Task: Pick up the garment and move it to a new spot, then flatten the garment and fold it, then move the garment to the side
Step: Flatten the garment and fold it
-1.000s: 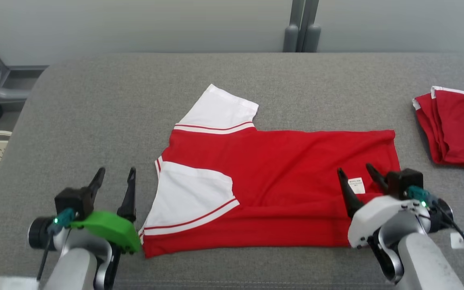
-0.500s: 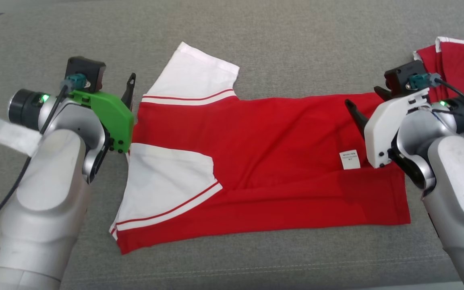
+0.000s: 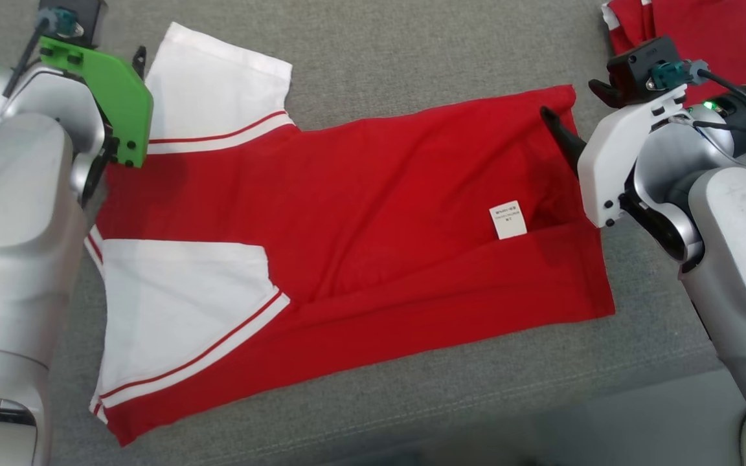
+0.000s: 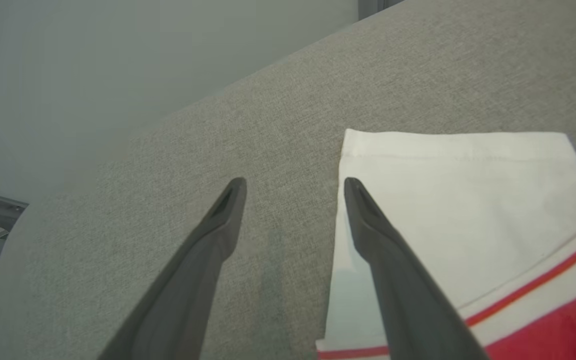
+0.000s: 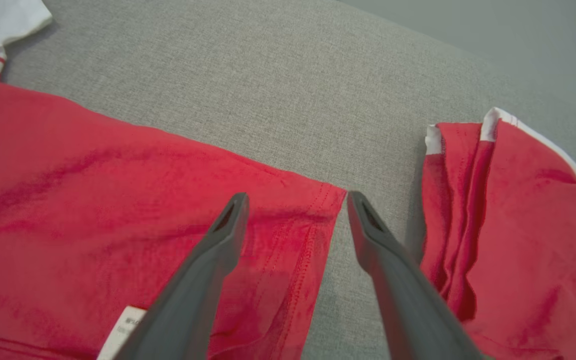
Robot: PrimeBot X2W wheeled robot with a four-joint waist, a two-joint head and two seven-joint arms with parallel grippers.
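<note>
The garment (image 3: 373,213) is a red shirt with white sleeves and a white label (image 3: 508,220). It lies flat on the grey padded table (image 3: 412,52), with its near long side doubled over. My left gripper (image 4: 293,182) is open at the far white sleeve (image 4: 458,200); one finger is above the sleeve's edge, the other above bare table. A left finger (image 3: 140,61) shows beside the green wrist cover. My right gripper (image 3: 570,98) is open and hovers at the garment's far hem corner (image 5: 318,200), holding nothing.
A second red garment (image 3: 703,39) lies bunched at the far right, a short gap from the hem corner, also seen as the red heap (image 5: 508,225). The table's near edge and the floor (image 3: 638,421) show at the lower right.
The head camera has tipped down and closer. Both arms have reached outward to the garment's far side, left at the sleeve, right at the hem corner. Both grippers stay open; the garment lies unmoved.
</note>
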